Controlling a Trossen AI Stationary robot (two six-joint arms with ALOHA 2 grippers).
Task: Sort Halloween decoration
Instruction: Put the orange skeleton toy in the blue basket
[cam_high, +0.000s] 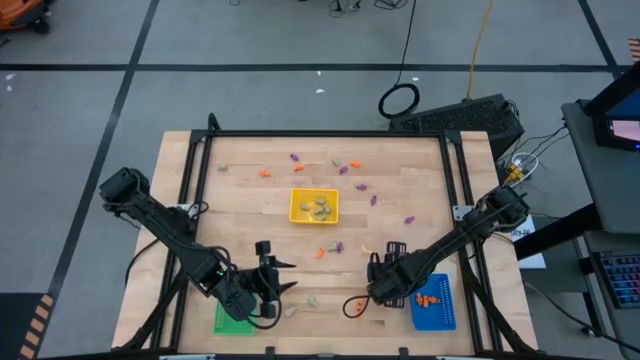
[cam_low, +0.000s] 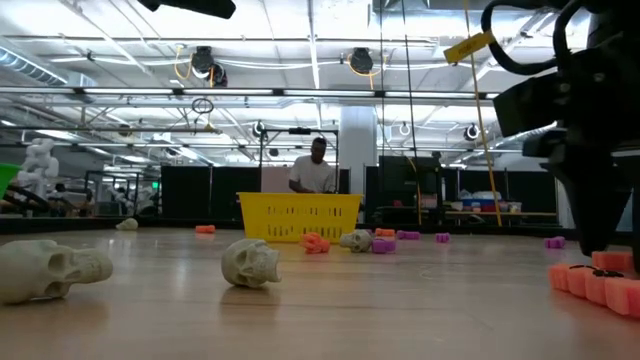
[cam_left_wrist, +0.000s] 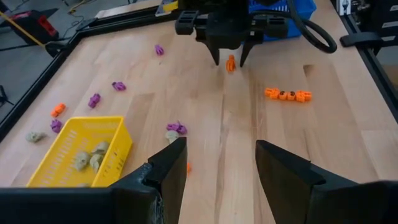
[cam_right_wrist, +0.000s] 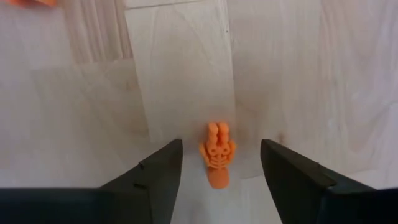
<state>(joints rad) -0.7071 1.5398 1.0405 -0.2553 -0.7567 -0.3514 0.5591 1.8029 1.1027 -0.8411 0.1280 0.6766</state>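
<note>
The Halloween decoration pieces are tiny orange, purple and beige trinkets scattered over the wooden table. One orange trinket (cam_right_wrist: 217, 155) rests on the wood between the open fingers of my right gripper (cam_right_wrist: 221, 165), with a gap on either side. That gripper (cam_left_wrist: 229, 59) points down beside the blue tray (cam_high: 435, 303). My left gripper (cam_left_wrist: 221, 165) hovers open over the near left of the table (cam_high: 272, 262), by the green tray (cam_high: 232, 320), with nothing between its fingers.
A yellow tray (cam_high: 314, 206) holding beige skulls stands mid-table. Purple and orange pieces (cam_high: 345, 168) lie across the far half. An orange chain (cam_left_wrist: 287, 94) and two beige skulls (cam_low: 250, 262) lie near the front edge. A black frame (cam_high: 320, 135) rims the table.
</note>
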